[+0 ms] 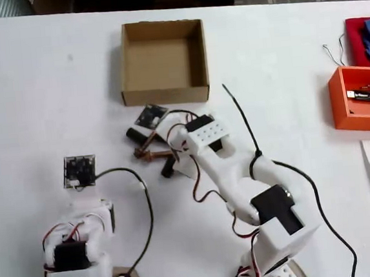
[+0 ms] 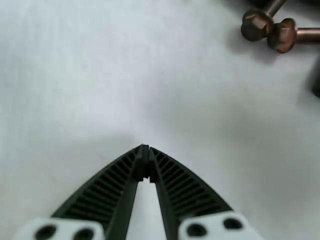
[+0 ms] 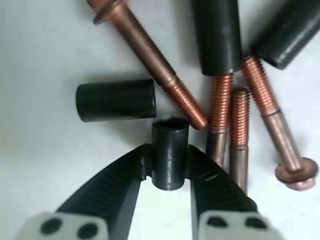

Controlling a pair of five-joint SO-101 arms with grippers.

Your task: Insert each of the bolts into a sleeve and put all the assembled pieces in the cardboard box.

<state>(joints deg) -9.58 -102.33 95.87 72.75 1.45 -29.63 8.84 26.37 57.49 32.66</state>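
My left gripper is clenched on nothing. Its two ribbed black fingers meet tip to tip in a narrow wedge over the matte white table. Ahead of the tips and off to one side lie two bolt heads, coppery hexagons on round flanges, touching each other.

Beyond both my grippers stands the cardboard box, square and open-topped, made of plain brown board with thin upright walls. The heap of parts lies on the table between that box and my right arm.

My right gripper is grasping a short sleeve, a smooth black tube pinched between the ribbed pads, with its round open mouth pointing up toward my camera. Just past the tips, a second sleeve of the same dull black lies on its side, a thin gap away from the held one. A long bolt slants past it, and the threaded tip of its smooth copper shank ends just beside the held sleeve's mouth.

Next comes a third sleeve with a threaded bolt end at its mouth; I cannot tell whether the thread goes inside. A loose bolt lies alongside, nearly parallel. A fourth sleeve meets another bolt, whose shank runs back to a flanged head near one of my fingers.

Well apart from my right gripper, at the far side of the table, sits a rigid orange tray.
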